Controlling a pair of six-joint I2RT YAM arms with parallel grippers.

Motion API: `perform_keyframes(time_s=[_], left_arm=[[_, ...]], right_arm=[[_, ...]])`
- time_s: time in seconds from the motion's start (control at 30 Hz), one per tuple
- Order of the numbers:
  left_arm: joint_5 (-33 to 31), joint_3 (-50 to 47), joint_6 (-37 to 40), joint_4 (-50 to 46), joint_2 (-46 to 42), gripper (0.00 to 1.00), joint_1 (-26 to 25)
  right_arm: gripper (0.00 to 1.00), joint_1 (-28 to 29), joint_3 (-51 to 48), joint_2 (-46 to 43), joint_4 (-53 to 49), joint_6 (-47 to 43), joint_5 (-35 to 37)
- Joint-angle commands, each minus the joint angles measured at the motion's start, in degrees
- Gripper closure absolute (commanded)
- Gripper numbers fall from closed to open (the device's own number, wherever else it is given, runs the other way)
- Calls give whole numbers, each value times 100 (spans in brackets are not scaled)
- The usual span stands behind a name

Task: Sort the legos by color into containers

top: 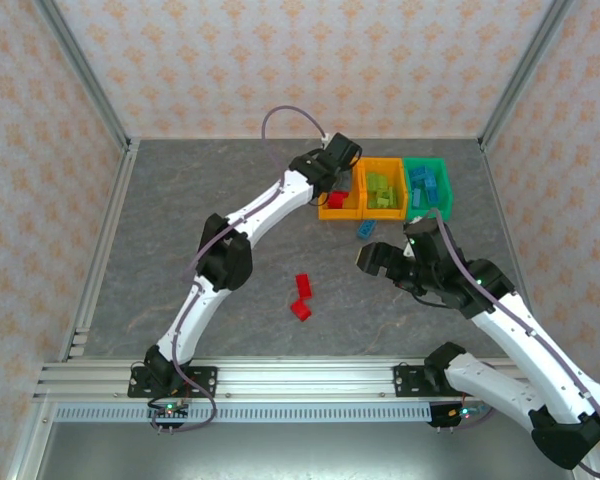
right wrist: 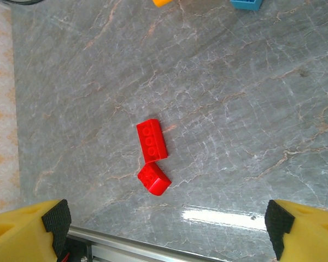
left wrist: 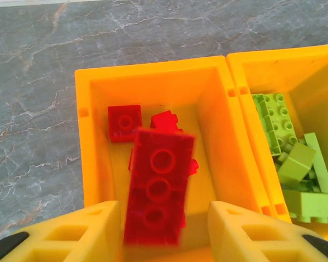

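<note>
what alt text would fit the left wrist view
A blurred red lego sits between the tips of the open left claw, above an orange bin holding more red legos. Beside it a second orange bin holds lime green legos, on a grey marbled table.

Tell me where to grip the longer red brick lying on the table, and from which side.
Pinch the longer red studded plastic brick across its two long flat sides, coming straight down from above. It lies flat with those sides free, while its near end is crowded by the smaller red brick.
</note>
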Motion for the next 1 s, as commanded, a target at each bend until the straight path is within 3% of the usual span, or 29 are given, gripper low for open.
perform_keyframes(time_s=[0.0, 0.2, 0.4, 0.6, 0.73, 0.83, 0.97], left_arm=[[283, 155, 162, -433, -478, 53, -34], [804, -1740, 471, 231, -2209, 53, -64], [841, -4481, 1129, 970, -4967, 53, -65], [933, -6485, 2678, 892, -7494, 51, -263], [1547, -7567, 4038, 635, -8945, 46, -297], [1905, -8137, 4767, 206, -9600, 38, -309], [2347, -8569, 5113, -187, -9857, 30, -315]], right_arm=[[6, 22, -59, -21, -135, 63, 284], [10, 31, 97, 465, -188, -117, 216], [11, 530, 171, 1147, 379, -189, 183], [11, 1396, 668, 2672, 954, -201, 465], [11, 1691, 988, 3750, 1339, -214, 537], [11, 1746, 1185, 4434, 1533, -217, 628], [12, 1773, 1422, 5208, 1527, -322, 896]])
